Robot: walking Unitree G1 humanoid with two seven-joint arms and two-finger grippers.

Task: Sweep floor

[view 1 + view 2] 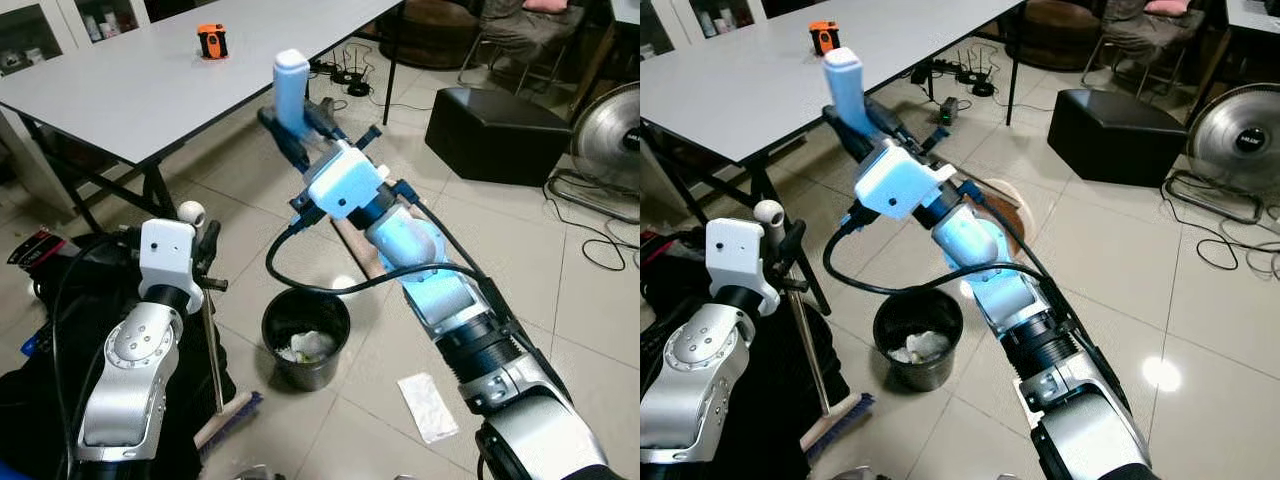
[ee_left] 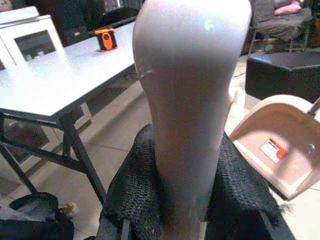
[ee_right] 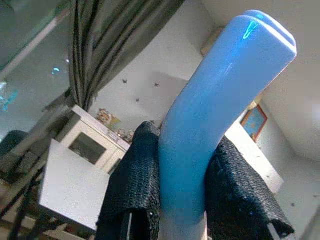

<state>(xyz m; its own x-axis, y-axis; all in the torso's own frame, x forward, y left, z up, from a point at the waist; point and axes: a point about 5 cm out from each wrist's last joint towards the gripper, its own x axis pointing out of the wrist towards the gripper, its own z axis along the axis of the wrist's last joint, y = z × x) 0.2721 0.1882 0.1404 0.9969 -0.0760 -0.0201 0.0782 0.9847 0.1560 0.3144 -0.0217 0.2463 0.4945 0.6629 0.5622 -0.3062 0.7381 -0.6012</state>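
My right gripper (image 3: 182, 200) is clamped on the blue plastic handle (image 3: 220, 100) of the tan dustpan (image 2: 280, 145). The handle's long axis runs up and away from me, its rounded top toward the grey table (image 1: 130, 90). The pan itself lies low on the tiled floor (image 1: 520, 250), mostly hidden behind my right forearm in the eye views.

My left gripper (image 2: 182, 200) is clenched round the pale rounded grip (image 2: 190, 100) of the broom. The broom's thin metal shaft (image 1: 212, 350) stands close to upright, leaning slightly, with the bristle head (image 1: 228, 420) down on the tiles by my left side.

Between my arms: a black round bin (image 1: 305, 340) holding crumpled white paper. A flat white scrap (image 1: 428, 407) lies on the tiles just right of it.

Ahead: an orange tape measure (image 1: 211, 41) on the table, a black ottoman (image 1: 495, 120), a floor fan (image 1: 610, 140), loose cables (image 1: 345, 75). Dark bags (image 1: 60, 290) crowd my left side.
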